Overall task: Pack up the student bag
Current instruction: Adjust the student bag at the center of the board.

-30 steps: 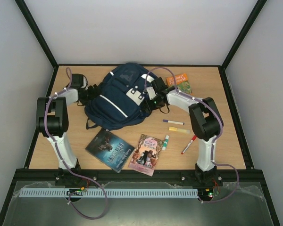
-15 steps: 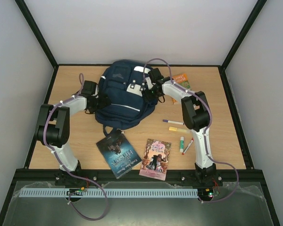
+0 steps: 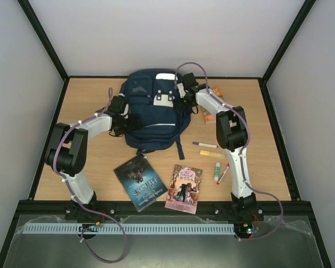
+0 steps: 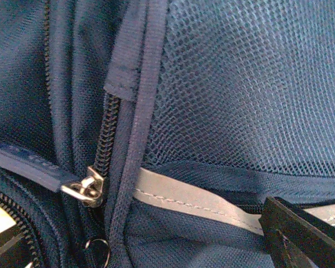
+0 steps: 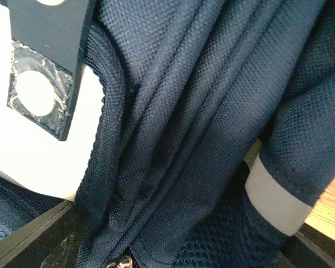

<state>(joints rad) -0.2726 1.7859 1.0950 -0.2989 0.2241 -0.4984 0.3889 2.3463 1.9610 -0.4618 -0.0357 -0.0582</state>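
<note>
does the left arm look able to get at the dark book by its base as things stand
Probably yes: the dark book lies uncovered on the table near that arm's base, though the left gripper, against the student bag, must pull back first.

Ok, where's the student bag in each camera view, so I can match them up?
Top external: student bag at the far centre of the table.
Left wrist: fills the frame.
Right wrist: fills most of the frame.
Shared landmark: pale reflective stripe, in top and left wrist; right wrist shows a similar pale band.
</note>
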